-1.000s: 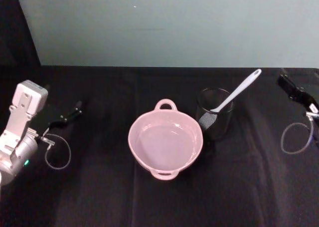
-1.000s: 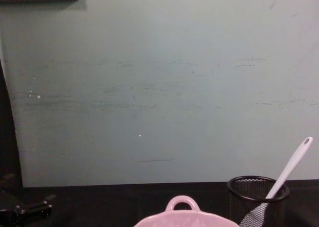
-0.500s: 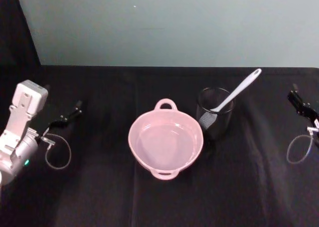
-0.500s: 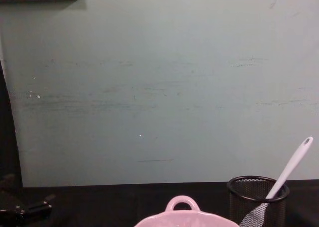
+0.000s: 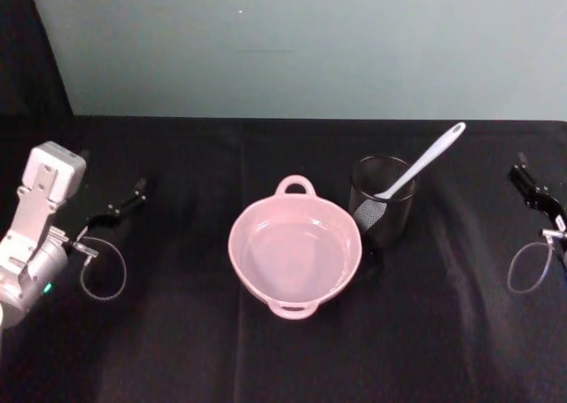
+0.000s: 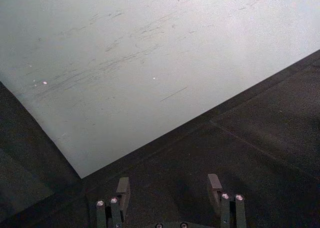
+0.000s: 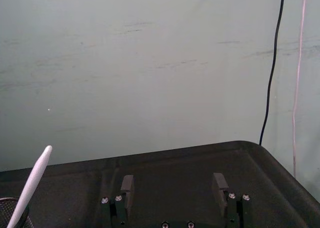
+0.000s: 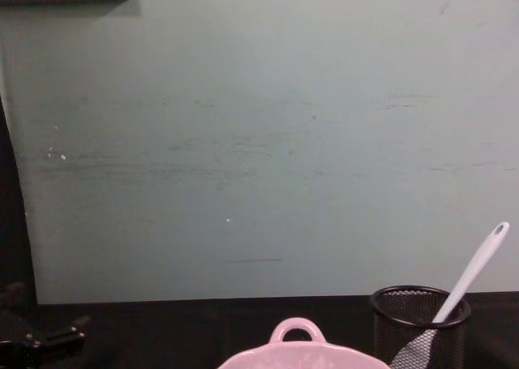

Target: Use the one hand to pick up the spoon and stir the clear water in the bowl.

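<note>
From the head camera I see the bowl (image 5: pixel 295 257) at the middle of the black table (image 5: pixel 177 350), pale pink, with clear water inside and one loop handle at its 12 o'clock and another at its 6 o'clock. Just beside it, at about its 2 o'clock, stands the mesh cup (image 5: pixel 383 201). The two look close to touching, but I cannot tell whether they do. The spoon (image 5: pixel 416 169) stands in the cup, scoop down inside the mesh, its handle leaning out over the rim toward 2 o'clock with the holed end highest. In the chest camera the spoon (image 8: pixel 474 277) leans the same way out of the cup (image 8: pixel 419 326), and the bowl's (image 8: pixel 298 354) far handle pokes up at the bottom edge.

My right gripper (image 5: pixel 532 189) sits at the table's 3 o'clock edge, well apart from the cup, with a loop of cable (image 5: pixel 530 267) just below it. Its wrist camera shows the two fingers (image 7: pixel 127 186) spread wide with nothing between them, and the spoon's handle tip off to one side.

My left gripper (image 5: pixel 124 203) rests at the 9 o'clock side, well apart from the bowl. Its fingers (image 6: pixel 123 189) are also spread wide, holding nothing, facing the wall (image 6: pixel 125 52).
</note>
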